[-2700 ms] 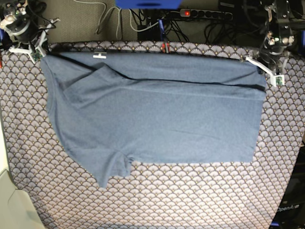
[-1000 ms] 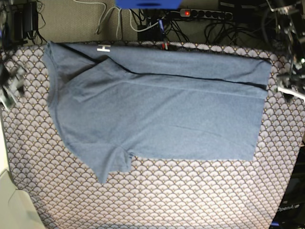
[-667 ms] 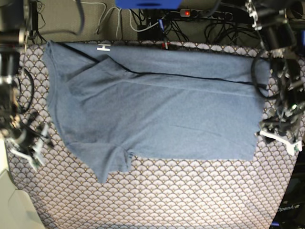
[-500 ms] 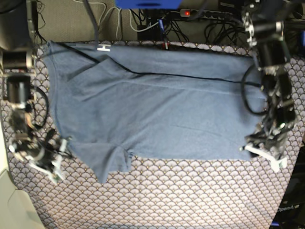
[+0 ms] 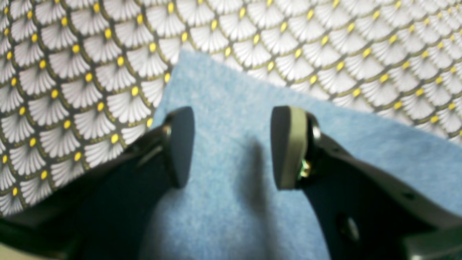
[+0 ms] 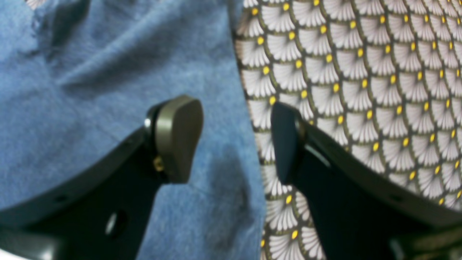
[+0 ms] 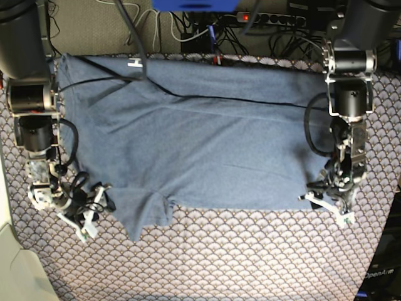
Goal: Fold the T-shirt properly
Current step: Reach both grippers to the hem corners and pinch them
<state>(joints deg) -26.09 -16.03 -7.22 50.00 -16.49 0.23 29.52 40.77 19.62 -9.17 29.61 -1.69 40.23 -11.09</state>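
Fingers (image 5: pixel 180 144) parted over T-shirt (image 5: pixel 231 108) corner, other pair (image 6: pixel 178 137) straddling its edge

You are looking down on a table covered by a grey tablecloth (image 7: pixel 250 251) printed with scalloped fan shapes, each tipped with a small yellow dot. Beyond the table's far edge you see a grey-green floor (image 7: pixel 94 25) crossed by white and black cables (image 7: pixel 156 28). A black power strip (image 7: pixel 269 19) with a lit red switch lies there, beside a blue object (image 7: pixel 194 5) cut off by the frame. A pale surface (image 7: pixel 15 269) shows past the near left corner.
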